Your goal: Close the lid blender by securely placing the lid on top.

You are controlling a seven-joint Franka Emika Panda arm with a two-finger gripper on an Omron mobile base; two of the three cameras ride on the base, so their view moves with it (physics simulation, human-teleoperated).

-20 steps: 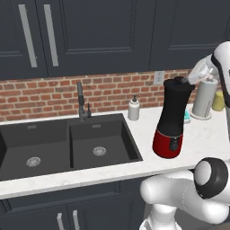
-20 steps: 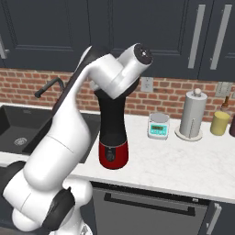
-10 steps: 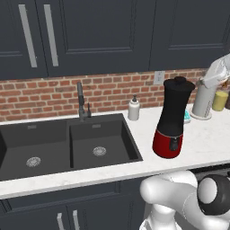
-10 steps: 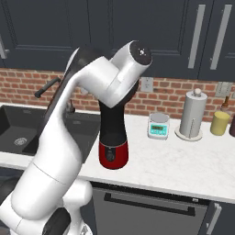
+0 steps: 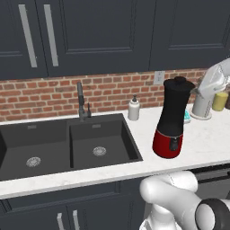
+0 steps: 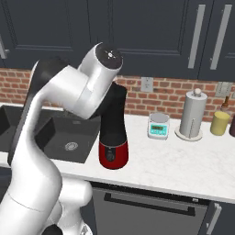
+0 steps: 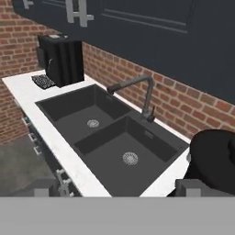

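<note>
The blender (image 5: 172,119) stands on the white counter right of the sink, a tall black jar on a glossy red base (image 6: 113,153). The black lid (image 5: 179,82) sits flat on the jar's rim, knob up. In the hand view the lidded jar top (image 7: 215,159) is at the lower right, off to one side of my gripper (image 7: 118,187). Its fingertips (image 7: 44,186) stand wide apart with nothing between them, so it is open. In the right base view my arm (image 6: 85,92) hides the upper part of the jar.
A dark double sink (image 5: 67,143) with a faucet (image 5: 81,101) lies left of the blender, a white soap bottle (image 5: 134,109) behind it. To the right stand a small scale (image 6: 159,125), a pale grey canister (image 6: 192,112) and a yellow jar (image 6: 220,123). A black appliance (image 7: 62,59) stands beyond the sink.
My hand has drawn back from the blender's top, to the right and somewhat down in the left base view. The lid stays on the jar, and the blender has not moved.
</note>
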